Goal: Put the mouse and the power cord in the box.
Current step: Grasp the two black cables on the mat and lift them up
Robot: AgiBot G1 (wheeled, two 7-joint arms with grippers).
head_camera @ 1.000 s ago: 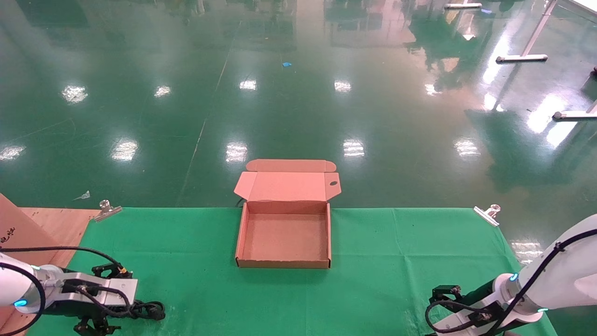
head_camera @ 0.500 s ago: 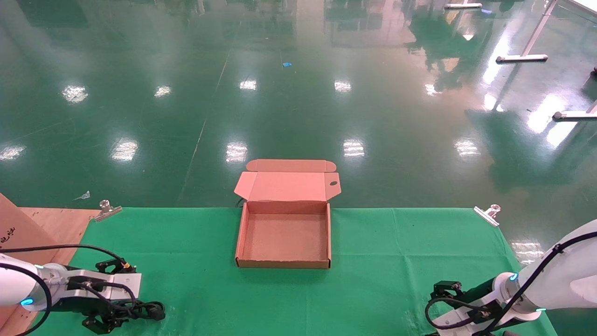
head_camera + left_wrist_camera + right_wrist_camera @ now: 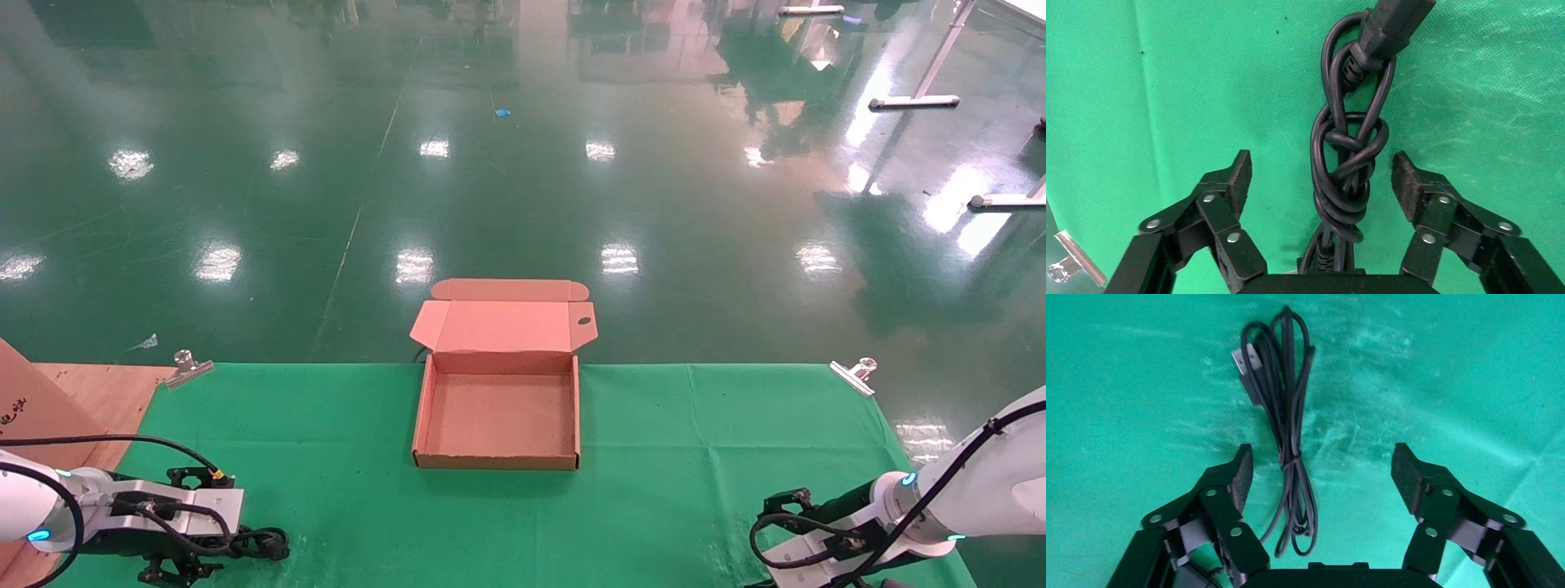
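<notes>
The brown cardboard box (image 3: pixel 577 408) lies open and empty at the middle of the green cloth, its lid tilted back. The power cord (image 3: pixel 1346 165), a knotted black bundle with a chunky plug, lies on the cloth at the near left (image 3: pixel 263 542). My left gripper (image 3: pixel 1321 184) is open and low over it, one finger on each side of the knot. My right gripper (image 3: pixel 1321 478) is open at the near right over a thin black cable bundle (image 3: pixel 1288 435) with a USB plug. The mouse body is out of view.
Metal clips (image 3: pixel 188 367) (image 3: pixel 854 376) pin the cloth at the far corners. A wooden board (image 3: pixel 49 392) stands at the left edge. Green cloth (image 3: pixel 695 457) stretches between both arms and the box. The right arm (image 3: pixel 940 506) reaches in at the near right corner.
My left gripper held its place over the cord and began to close. The right arm dropped slightly toward the near edge. The box has not moved.
</notes>
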